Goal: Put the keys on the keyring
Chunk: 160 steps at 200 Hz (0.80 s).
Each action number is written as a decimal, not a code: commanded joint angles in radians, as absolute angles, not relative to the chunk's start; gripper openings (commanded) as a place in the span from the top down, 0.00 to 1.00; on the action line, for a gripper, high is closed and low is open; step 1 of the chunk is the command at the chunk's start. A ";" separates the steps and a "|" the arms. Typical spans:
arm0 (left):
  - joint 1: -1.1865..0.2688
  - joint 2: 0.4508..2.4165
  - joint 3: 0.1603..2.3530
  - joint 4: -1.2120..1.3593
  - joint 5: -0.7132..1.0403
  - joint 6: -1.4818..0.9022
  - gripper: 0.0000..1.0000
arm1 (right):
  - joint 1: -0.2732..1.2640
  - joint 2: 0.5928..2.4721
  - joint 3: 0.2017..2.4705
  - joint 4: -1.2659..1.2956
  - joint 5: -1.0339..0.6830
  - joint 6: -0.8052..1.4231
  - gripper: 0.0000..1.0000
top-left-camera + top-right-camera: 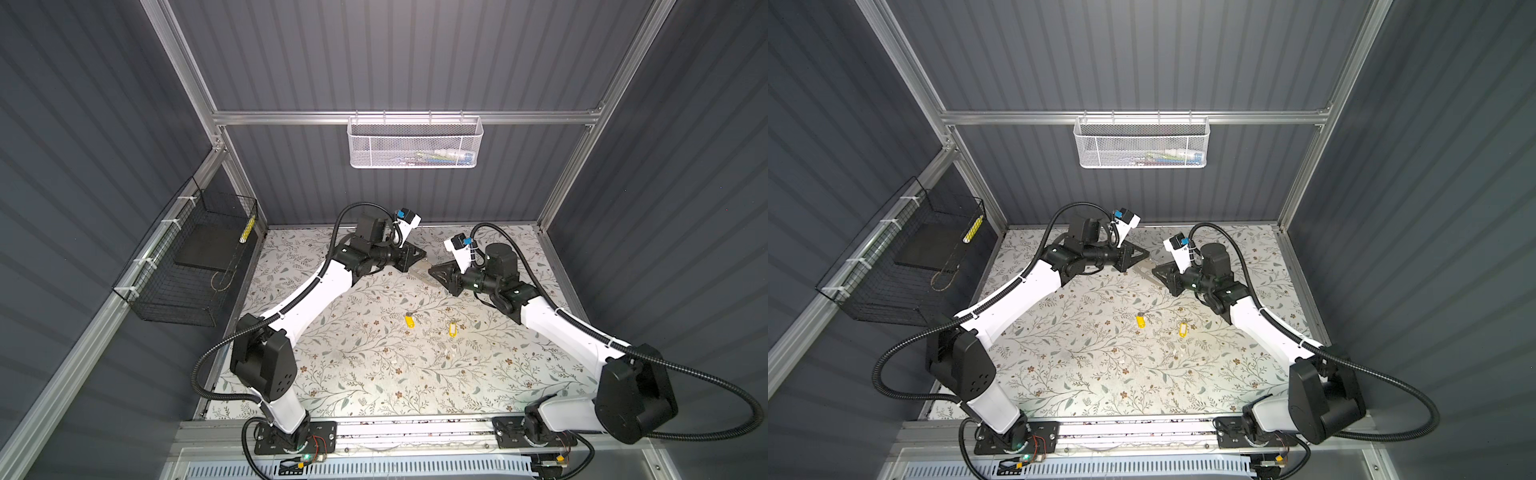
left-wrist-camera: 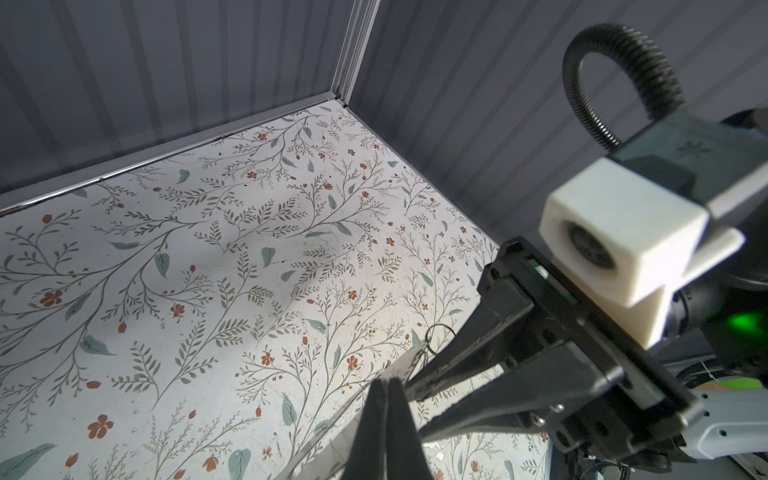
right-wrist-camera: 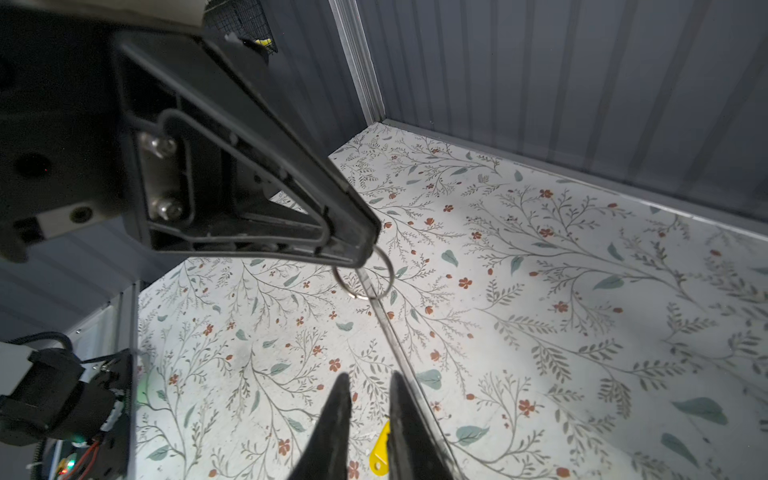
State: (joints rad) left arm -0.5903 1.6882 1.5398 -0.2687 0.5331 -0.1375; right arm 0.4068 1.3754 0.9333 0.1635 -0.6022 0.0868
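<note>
The keyring [image 3: 360, 296] is a small silvery metal ring fixed to a clear flat strip [image 3: 390, 328]. It hangs from the tip of my left gripper [image 3: 368, 249], which is shut on it above the back middle of the table [image 1: 424, 253]. My right gripper [image 3: 368, 378] faces it a short way off [image 1: 431, 271], its fingers slightly apart with nothing between them. The strip runs along the outside of one right finger. In both top views the keys, two yellow tags [image 1: 410, 321] [image 1: 451, 328], lie flat on the table nearer the front.
The floral table [image 1: 353, 365] is walled by grey panels. A black wire basket [image 1: 187, 270] hangs on the left wall. A white mesh basket [image 1: 415, 141] hangs on the back rail. The back wall is well behind both grippers.
</note>
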 commanded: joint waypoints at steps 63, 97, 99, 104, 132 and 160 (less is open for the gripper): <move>-0.605 1.655 1.541 -0.300 0.519 -0.084 1.00 | 0.421 1.279 0.931 0.117 -0.540 0.044 0.70; -0.616 1.648 1.546 -0.312 0.527 -0.068 1.00 | 0.422 1.221 0.916 0.089 -0.511 0.007 0.63; -0.617 1.646 1.546 -0.313 0.529 -0.068 1.00 | 0.421 1.221 0.917 0.086 -0.511 0.005 0.63; -0.618 1.644 1.548 -0.314 0.532 -0.066 1.00 | 0.421 1.221 0.920 0.078 -0.513 -0.002 0.61; -0.625 1.628 1.545 -0.306 0.556 -0.062 1.00 | 0.425 1.240 0.932 0.042 -0.531 -0.048 0.57; -0.631 1.609 1.536 -0.296 0.583 -0.054 1.00 | 0.425 1.271 0.932 0.037 -0.516 -0.074 0.57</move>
